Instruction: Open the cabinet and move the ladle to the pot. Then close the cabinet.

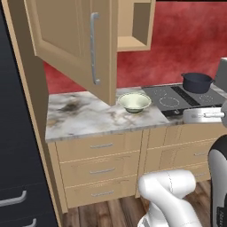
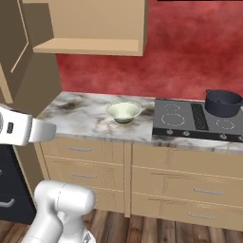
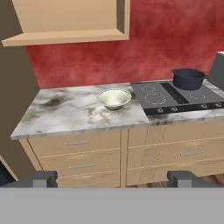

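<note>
Hand view: jaws (image 3: 112,178) spread wide, empty (low, front of drawers); pot (image 3: 188,78) far off on hob, upper right.

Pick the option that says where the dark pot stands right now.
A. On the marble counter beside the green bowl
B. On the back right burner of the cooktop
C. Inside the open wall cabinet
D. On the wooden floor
B: the pot stands at the far right rear of the black cooktop, well apart from the bowl on the marble counter.
</note>
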